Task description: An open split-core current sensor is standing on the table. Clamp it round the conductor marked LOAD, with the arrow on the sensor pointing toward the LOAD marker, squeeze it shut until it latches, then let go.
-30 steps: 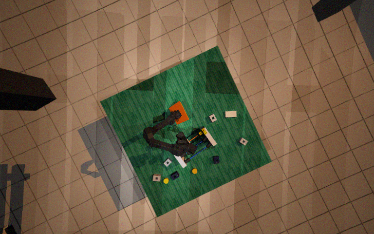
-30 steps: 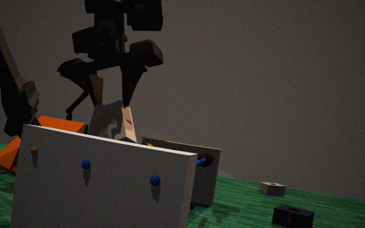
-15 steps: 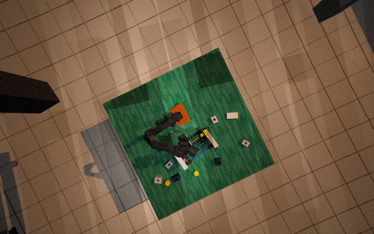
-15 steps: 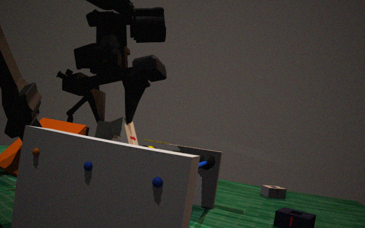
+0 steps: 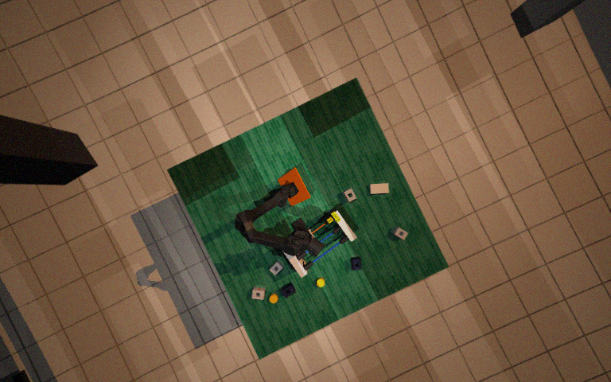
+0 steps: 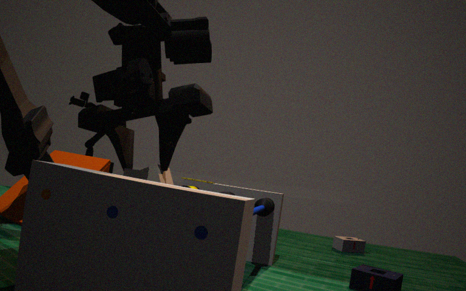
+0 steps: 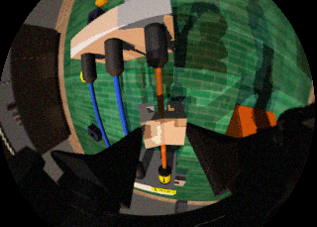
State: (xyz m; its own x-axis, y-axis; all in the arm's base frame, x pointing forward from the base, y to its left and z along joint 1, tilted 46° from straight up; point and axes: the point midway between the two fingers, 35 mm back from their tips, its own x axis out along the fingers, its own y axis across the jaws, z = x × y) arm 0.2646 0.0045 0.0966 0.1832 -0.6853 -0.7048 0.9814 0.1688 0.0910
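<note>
Right at the front of the exterior view, a pale panel [image 6: 130, 230] [image 5: 295, 263] [image 7: 124, 19] stands upright, showing one orange and two blue round spots. Just behind its top edge, left of centre in the frame, the gripper [image 6: 145, 169] [image 7: 164, 128] points down, its fingers spread apart at the current sensor [image 6: 137, 173] [image 7: 165, 132], with a grey part under one fingertip and a pale part under the other. In the wrist view the sensor sits at the centre, lined up with the orange conductor [image 7: 158, 88] [image 5: 318, 228], which shows above and below it. It looks to be straddling that conductor, though the panel hides its lower part, so I can't say whether it is latched; its arrow can't be made out either.

Farther back, a second panel [image 6: 278, 223] [image 5: 345, 226] carries a yellow label [image 5: 336, 216] [image 7: 163, 190], with a yellow marker [image 5: 330, 219] [image 7: 164, 177] near it on the orange conductor. At the lower right of the exterior view lies a dark block [image 6: 375, 277] [image 5: 356, 261] with a red mark, and beyond it a pale block [image 6: 348, 245] [image 5: 400, 233].
</note>
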